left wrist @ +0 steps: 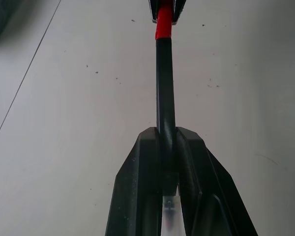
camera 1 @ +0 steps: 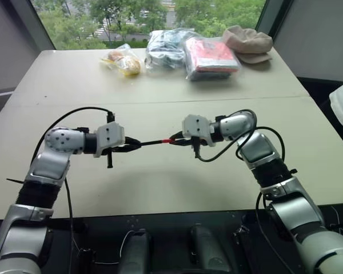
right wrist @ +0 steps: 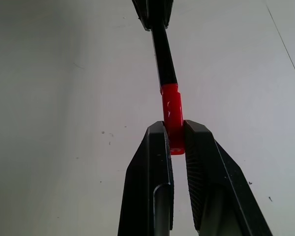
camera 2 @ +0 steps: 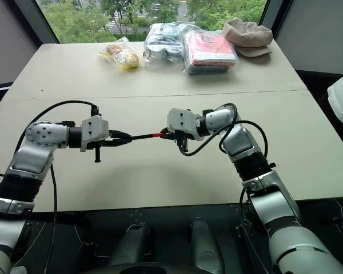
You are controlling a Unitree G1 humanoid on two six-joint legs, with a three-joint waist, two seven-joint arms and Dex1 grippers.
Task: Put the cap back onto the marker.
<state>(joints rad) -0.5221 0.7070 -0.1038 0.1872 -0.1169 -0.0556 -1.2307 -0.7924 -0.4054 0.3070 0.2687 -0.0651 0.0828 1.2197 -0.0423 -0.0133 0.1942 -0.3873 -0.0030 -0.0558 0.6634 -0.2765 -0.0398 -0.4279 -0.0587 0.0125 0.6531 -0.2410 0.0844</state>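
Marker: the marker (camera 1: 154,141) hangs level above the table (camera 1: 160,177), stretched between the two grippers; its black barrel runs from the left one toward the right one, and its pale end shows between the left fingers in the left wrist view.
Cap: the red cap (right wrist: 171,114) sits at the right end of the marker, in line with the barrel and touching it; whether it is pushed fully home cannot be told.
Left gripper: the left gripper (left wrist: 168,142) is clamped on the marker's barrel, fingers tight against both sides.
Right gripper: the right gripper (right wrist: 175,135) is clamped on the cap, holding its rear part while the front part sticks out toward the barrel.
Table: pale and bare beneath the arms.
Far edge of table: a yellowish bag (camera 1: 123,61), a clear bag of dark things (camera 1: 164,48), a red packet in clear plastic (camera 1: 210,57) and a beige cap-like hat (camera 1: 248,43) lie in a row by the window.
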